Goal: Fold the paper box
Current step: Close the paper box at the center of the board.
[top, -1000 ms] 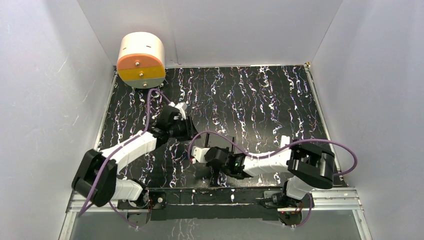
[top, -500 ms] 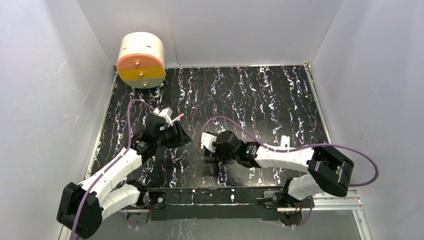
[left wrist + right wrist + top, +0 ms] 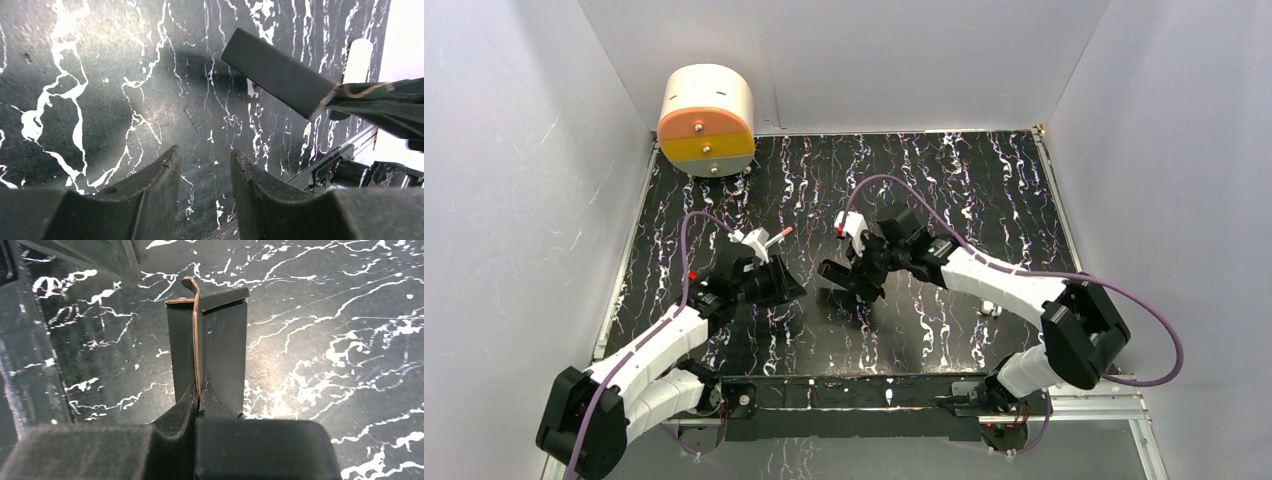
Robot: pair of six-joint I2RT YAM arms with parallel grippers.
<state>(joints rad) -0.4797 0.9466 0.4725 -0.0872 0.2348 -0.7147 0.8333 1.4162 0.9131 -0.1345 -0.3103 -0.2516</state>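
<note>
The right gripper (image 3: 199, 390) clamps the paper box (image 3: 210, 340) by one end, its long axis pointing at the nearby left gripper (image 3: 202, 162), whose jaws stand parted and empty.

Black white-veined marbled tabletop (image 3: 984, 190). Plain pale walls (image 3: 514, 180) enclose it left, behind and right. Cream-and-orange drum (image 3: 707, 120) at its far-left corner.

Matte black paper box (image 3: 222, 347), partly folded, brown-edged panels together, aloft over the marbled table (image 3: 984, 190).
</note>
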